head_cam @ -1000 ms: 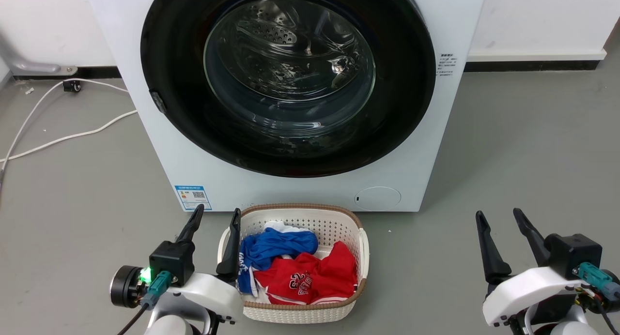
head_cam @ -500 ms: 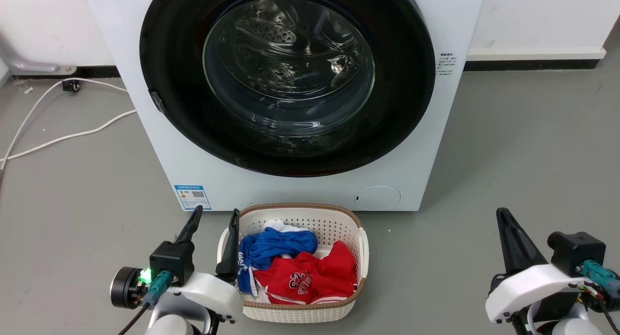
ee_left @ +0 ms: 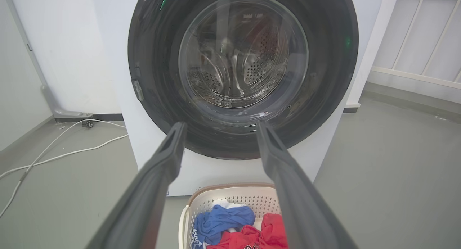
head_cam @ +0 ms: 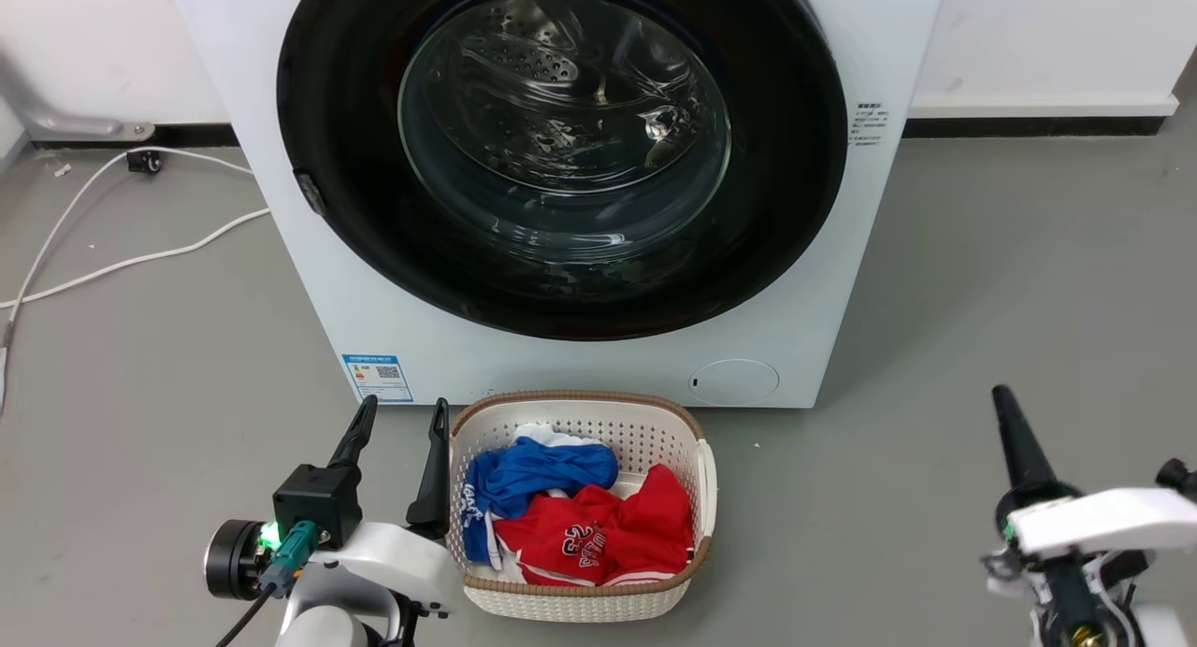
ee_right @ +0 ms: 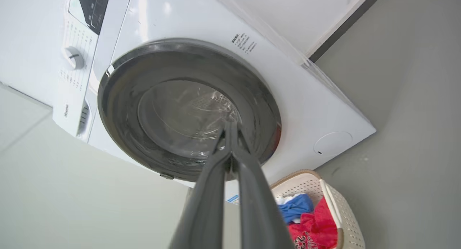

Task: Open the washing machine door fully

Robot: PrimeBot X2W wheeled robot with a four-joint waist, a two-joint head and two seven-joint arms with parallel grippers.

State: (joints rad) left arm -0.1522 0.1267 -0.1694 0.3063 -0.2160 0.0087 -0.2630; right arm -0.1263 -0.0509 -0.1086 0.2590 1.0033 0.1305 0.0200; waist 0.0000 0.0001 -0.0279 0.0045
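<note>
The white washing machine (head_cam: pixel 842 254) stands ahead on the floor. Its washing machine door (head_cam: pixel 561 151), black-rimmed with a bulging glass centre, lies flat against the front. A small grey catch (head_cam: pixel 309 194) sits on the door's left rim. My left gripper (head_cam: pixel 402 406) is open and empty at the lower left, beside a basket and well short of the door (ee_left: pixel 243 62); in the left wrist view its gripper (ee_left: pixel 219 123) frames the door's lower rim. My right gripper (head_cam: pixel 1002 395) is shut on nothing at the lower right, its fingers (ee_right: pixel 230 128) pressed together and pointing at the door (ee_right: pixel 187 108).
A cream laundry basket (head_cam: pixel 580 399) holding blue and red clothes sits on the floor right before the machine, between my arms. White cables (head_cam: pixel 140 254) trail over the grey floor at the left. A round flap (head_cam: pixel 734 381) and a blue sticker (head_cam: pixel 377 376) mark the machine's lower front.
My right gripper has closed its fingers, rolled over and drifted right. The camera has shifted slightly. The door has not moved.
</note>
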